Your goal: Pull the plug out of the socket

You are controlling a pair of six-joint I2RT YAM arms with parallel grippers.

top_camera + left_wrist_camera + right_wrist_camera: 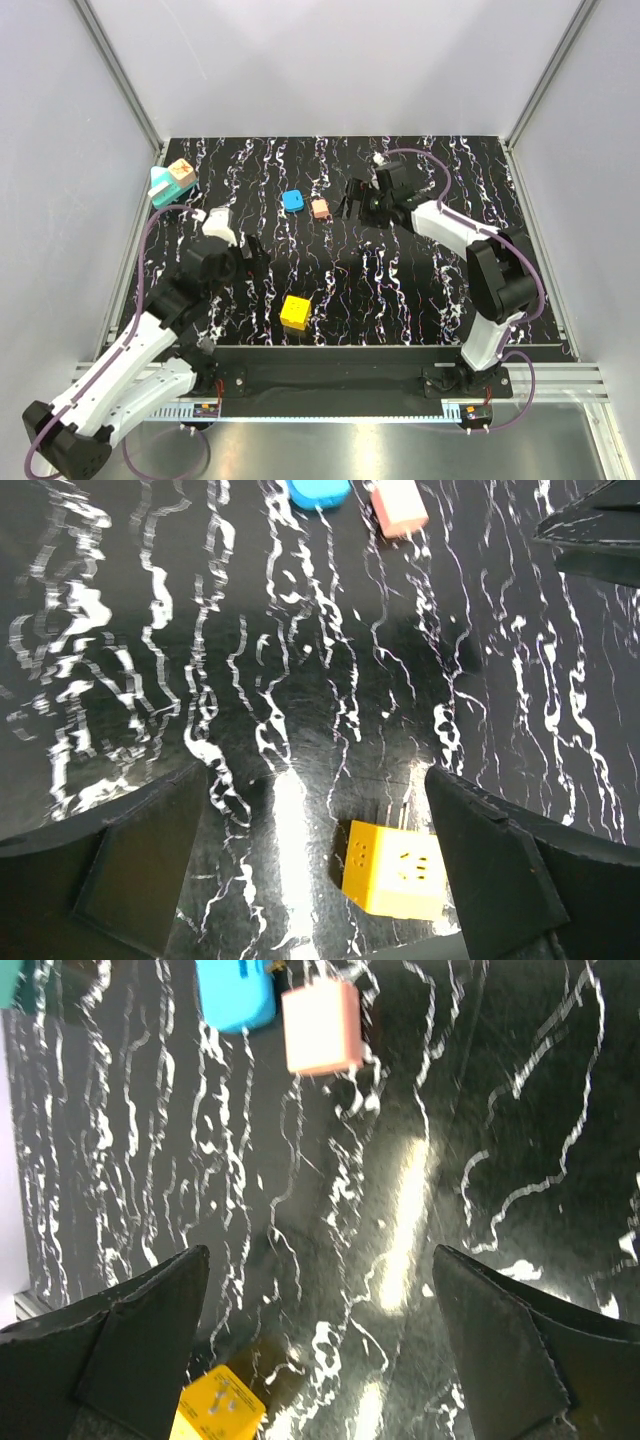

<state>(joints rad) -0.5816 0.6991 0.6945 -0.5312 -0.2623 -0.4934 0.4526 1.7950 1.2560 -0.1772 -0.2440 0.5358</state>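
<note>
The plug [181, 172], a tan cube with an orange mark on top, sits on the teal socket [160, 189] at the table's far left edge. Only a teal sliver of the socket [8, 980] shows in the right wrist view's top left corner. My left gripper [258, 262] [318, 775] is open over bare table, well to the right of and nearer than the socket, with nothing between its fingers. My right gripper [347, 203] [320, 1255] is open and empty near mid-table, pointing left, far from the plug.
A yellow cube [295, 312] [395, 870] [215, 1412] lies near the front, close to my left gripper's right finger. A bright-blue block [293, 201] [318, 490] [238, 995] and a salmon block [320, 208] [398, 505] [322, 1028] lie mid-table.
</note>
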